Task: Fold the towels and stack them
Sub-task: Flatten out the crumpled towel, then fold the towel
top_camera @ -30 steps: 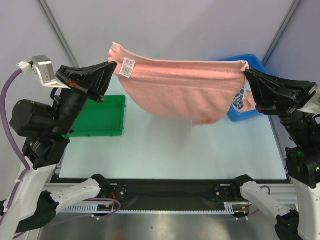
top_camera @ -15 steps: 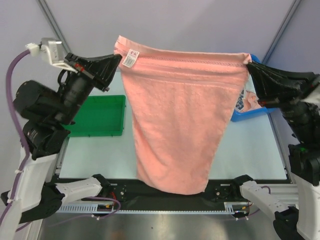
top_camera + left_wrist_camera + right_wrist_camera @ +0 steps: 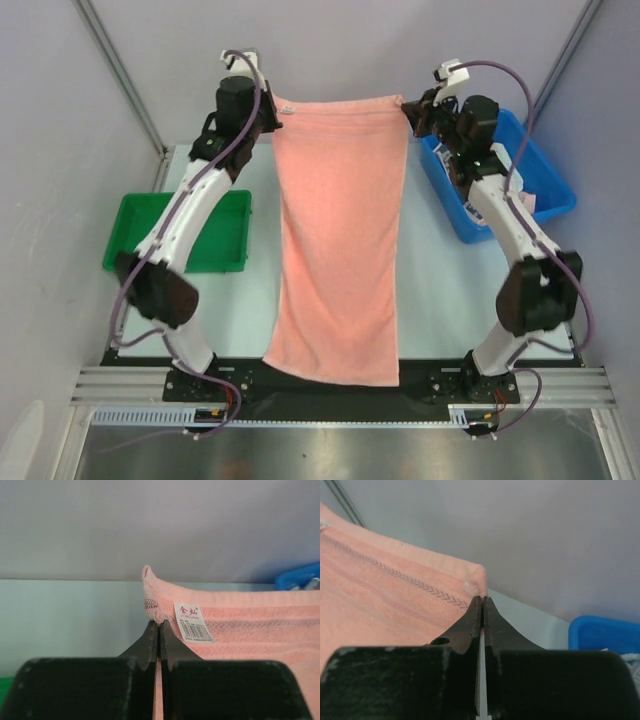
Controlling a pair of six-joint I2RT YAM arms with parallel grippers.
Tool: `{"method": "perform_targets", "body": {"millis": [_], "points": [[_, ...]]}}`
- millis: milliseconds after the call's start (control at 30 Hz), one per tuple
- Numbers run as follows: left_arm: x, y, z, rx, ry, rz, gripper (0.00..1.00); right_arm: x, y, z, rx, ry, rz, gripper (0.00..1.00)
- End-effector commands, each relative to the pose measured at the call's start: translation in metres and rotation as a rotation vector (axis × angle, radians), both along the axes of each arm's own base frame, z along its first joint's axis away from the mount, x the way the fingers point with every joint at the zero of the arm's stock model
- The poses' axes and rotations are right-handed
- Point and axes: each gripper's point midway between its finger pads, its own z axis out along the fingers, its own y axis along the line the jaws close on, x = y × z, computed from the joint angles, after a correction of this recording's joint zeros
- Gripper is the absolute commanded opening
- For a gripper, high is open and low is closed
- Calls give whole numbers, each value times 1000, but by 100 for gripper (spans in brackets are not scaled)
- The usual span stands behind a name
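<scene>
Left claw [image 3: 159,625] pinches the pink towel's [image 3: 340,250] far-left corner, beside its tag [image 3: 193,622]; right claw [image 3: 479,599] pinches the far-right corner. A second ago both arms held the towel high and sagging near the camera. Now they reach to the far edge of the table [image 3: 450,290], and the towel runs lengthwise, near hem at the front edge. The towel is still held in the air, and laying it down seems next.
</scene>
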Motion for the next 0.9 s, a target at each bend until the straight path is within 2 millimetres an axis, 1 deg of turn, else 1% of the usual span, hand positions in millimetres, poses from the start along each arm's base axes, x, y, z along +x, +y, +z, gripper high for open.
{"method": "perform_targets", "body": {"millis": [0,33,67,100,133,167,200,233,267,300,333,400,433,467,500,533,600,633,667,700,733,767,800,833,867], "points": [[45,-8,25,-47,-139,-63,0,29,5,41,-26,-219,35,0],[58,-9,38,-66,-190,-80,0,58,5,9,-38,-166,37,0],[70,-10,35,-69,-194,-86,0,69,7,18,-34,-197,59,0],[94,-16,7,-63,-160,-92,0,80,8,10,-37,-190,77,0],[102,-16,21,-80,-196,-108,0,101,5,-16,-38,-154,84,0],[110,-17,16,-82,-197,-119,0,104,9,-11,-33,-194,122,0],[127,-21,-7,-81,-174,-128,0,107,10,-17,-35,-212,139,0],[132,-21,-7,-84,-187,-142,0,115,12,-32,-38,-211,149,0],[137,-22,-15,-81,-181,-154,0,117,14,-34,-40,-234,161,0],[143,-21,-20,-82,-189,-153,0,120,14,-39,-42,-233,167,0],[149,-18,-38,-77,-163,-151,0,122,17,-47,-45,-226,180,0],[154,-16,-49,-84,-163,-156,0,127,18,-67,-48,-194,189,0],[156,-15,-70,-80,-125,-161,0,127,18,-75,-49,-180,191,0],[157,-13,-78,-76,-110,-160,0,127,18,-80,-49,-181,191,0],[158,-13,-78,-76,-127,-163,0,126,18,-94,-49,-156,192,0],[157,-11,-89,-72,-105,-164,0,125,17,-98,-49,-148,190,0],[154,-9,-97,-62,-94,-164,0,119,19,-104,-19,-97,201,0],[151,-7,-112,-56,-63,-160,0,115,19,-115,-10,-57,207,0],[145,-6,-104,-58,-71,-165,0,111,19,-123,-3,-24,209,0],[141,-7,-105,-53,-71,-176,0,102,20,-112,3,-32,213,0],[134,-7,-119,-48,-40,-182,0,96,19,-131,13,27,207,0],[127,-5,-112,-49,-45,-182,0,90,19,-133,14,42,207,0],[118,-3,-128,-45,-6,-182,0,82,20,-124,18,38,210,0],[112,-3,-131,-44,4,-185,0,74,19,-138,25,89,209,0],[101,0,-116,-47,-19,-184,0,69,19,-140,27,110,206,0]]}}
